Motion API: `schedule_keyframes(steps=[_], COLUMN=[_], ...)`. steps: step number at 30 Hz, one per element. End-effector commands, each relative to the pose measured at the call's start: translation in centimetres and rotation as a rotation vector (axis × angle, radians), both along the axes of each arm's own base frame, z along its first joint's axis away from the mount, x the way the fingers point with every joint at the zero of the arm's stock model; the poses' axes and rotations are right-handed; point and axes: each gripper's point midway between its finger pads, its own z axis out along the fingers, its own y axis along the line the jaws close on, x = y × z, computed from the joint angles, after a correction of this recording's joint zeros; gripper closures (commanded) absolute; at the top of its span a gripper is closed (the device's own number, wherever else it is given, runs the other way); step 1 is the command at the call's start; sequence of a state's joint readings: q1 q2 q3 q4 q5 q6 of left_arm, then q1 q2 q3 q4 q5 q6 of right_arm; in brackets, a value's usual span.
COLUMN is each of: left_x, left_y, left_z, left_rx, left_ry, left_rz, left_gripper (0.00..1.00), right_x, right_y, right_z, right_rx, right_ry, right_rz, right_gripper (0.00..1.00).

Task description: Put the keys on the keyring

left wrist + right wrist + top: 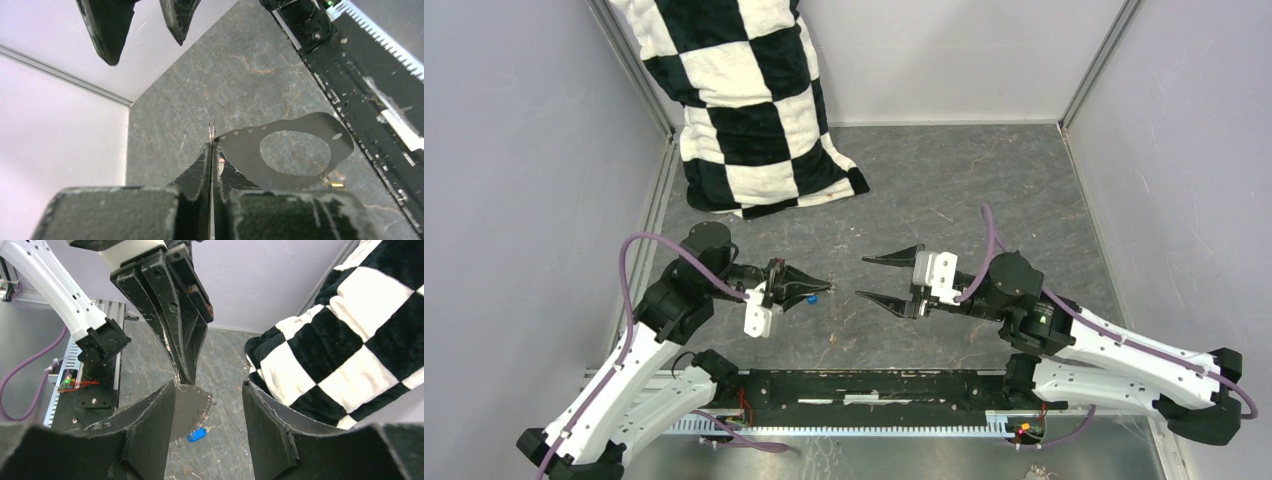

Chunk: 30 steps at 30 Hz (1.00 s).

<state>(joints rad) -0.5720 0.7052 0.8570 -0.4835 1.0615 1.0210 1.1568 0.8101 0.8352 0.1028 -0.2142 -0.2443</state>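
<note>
My left gripper (824,283) is shut on the thin silver wire of the keyring (212,129), which sticks out just past its tips. A flat dark grey tag (300,127) with a large oval hole hangs from that wire. In the right wrist view the tag (192,407) dangles below the left gripper (186,377). The blue-headed key (196,435) hangs at the tag's lower edge on wire loops and also shows in the top view (811,298). A gold glint of the yellow key (334,185) shows under the tag. My right gripper (861,277) is open, facing the left one a short gap away, holding nothing.
A black-and-white checkered pillow (744,100) leans in the back left corner and fills the right side of the right wrist view (350,340). Pale walls enclose the grey slate floor (984,190). A black rail (874,385) runs along the near edge.
</note>
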Motion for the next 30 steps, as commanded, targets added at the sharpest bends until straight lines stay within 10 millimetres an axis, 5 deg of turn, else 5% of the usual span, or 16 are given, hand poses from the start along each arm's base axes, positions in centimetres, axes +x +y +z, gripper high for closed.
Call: schedule_keyframes(steps=[1, 10, 13, 15, 25, 30], left_x=[-0.9, -1.3, -1.5, -1.6, 0.7, 1.7], left_y=[0.1, 0.2, 0.4, 0.7, 2.4, 4.2], left_z=[2.4, 2.7, 2.3, 2.2, 3.7, 2.4], left_rx=[-0.051, -0.061, -0.051, -0.046, -0.126, -0.081], left_ry=[-0.278, -0.302, -0.228, -0.174, 0.000, 0.061], left_rz=[-0.089, -0.098, -0.081, -0.050, 0.243, 0.393], left_gripper=[0.98, 0.98, 0.98, 0.98, 0.98, 0.98], right_x=[0.4, 1.3, 2.7, 4.2, 6.8, 8.6], right_y=[-0.2, -0.3, -0.7, -1.3, -2.0, -2.4], right_z=[-0.7, -1.7, -2.0, -2.4, -9.6, -12.3], right_rx=[-0.033, -0.061, -0.065, -0.066, -0.154, -0.149], right_ry=[-0.013, -0.002, 0.037, 0.074, 0.167, 0.198], right_rz=[-0.027, -0.074, -0.161, -0.253, -0.410, -0.430], right_gripper=[0.43, 0.42, 0.25, 0.02, 0.02, 0.09])
